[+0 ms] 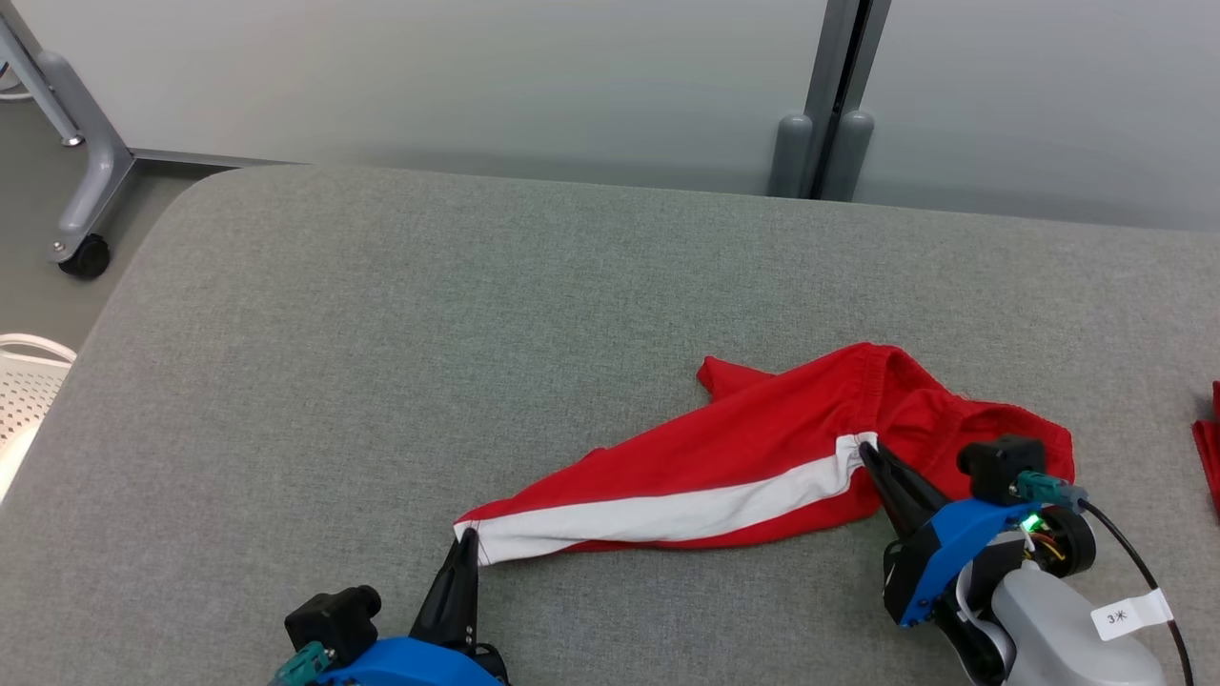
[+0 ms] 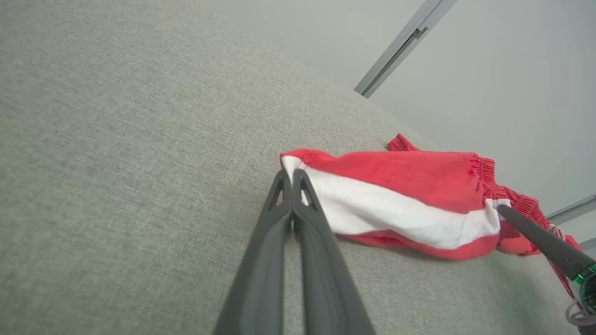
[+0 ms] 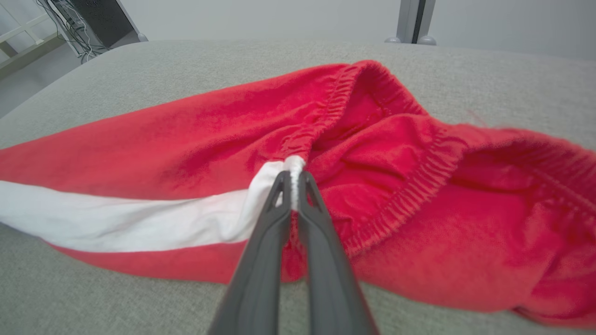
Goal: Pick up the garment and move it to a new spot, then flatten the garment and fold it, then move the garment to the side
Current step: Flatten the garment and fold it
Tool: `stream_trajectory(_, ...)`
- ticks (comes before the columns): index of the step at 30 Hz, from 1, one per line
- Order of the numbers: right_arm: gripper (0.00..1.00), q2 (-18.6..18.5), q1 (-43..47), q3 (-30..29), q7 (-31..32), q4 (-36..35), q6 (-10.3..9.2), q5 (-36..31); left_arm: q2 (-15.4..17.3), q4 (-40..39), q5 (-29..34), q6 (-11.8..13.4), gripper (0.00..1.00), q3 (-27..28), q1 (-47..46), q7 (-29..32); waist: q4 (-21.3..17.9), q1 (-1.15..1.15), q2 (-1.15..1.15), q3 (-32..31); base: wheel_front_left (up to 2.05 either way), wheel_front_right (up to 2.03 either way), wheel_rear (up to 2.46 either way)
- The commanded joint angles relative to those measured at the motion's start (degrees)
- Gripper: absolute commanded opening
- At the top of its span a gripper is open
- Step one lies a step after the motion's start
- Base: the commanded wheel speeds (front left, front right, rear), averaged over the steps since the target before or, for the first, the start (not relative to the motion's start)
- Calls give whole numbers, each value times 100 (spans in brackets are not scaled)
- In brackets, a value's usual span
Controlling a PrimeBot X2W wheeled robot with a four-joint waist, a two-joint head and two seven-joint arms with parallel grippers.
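While in both claws [image 1: 467,535] [image 1: 863,448], red garment [image 1: 724,457]

Open table [image 1: 400,314] stretched left of and behind the garment [image 1: 762,448]; a red cloth [image 1: 1209,453] lay at the right edge.

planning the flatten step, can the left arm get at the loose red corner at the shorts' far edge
Probably not yet: the left end effector is shut on the leg hem of the shorts. Nothing stands between it and the red corner, so it would need only to let go.
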Motion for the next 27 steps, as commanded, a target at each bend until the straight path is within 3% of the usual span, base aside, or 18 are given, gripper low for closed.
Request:
stream_trajectory(1,0,-58,-110,27,-29,32,1,44,-3,-10,-28,-9,0,37,-55,3,5,0,-1,-4,0,0,0)
stream_trajectory(8,0,-85,-98,-57,-30,-135,1,13,-2,-80,-42,-9,0,85,-69,2,-55,0,-1,-33,0,0,0)
stream_trajectory(17,0,8,-15,-1090,-30,-1496,1,-264,22,-906,508,-9,0,416,-602,2,-364,0,-1,-314,0,0,0)
stream_trajectory(22,0,-21,-398,-1445,-29,-2214,1,-413,378,-1370,850,-8,0,786,-1390,3,-560,0,-1,-355,0,0,0)
stream_trajectory(27,0,-205,-1225,-1235,-29,-2255,0,-517,778,-1112,1101,-6,0,1111,-2485,2,-668,0,-1,-42,0,0,0)
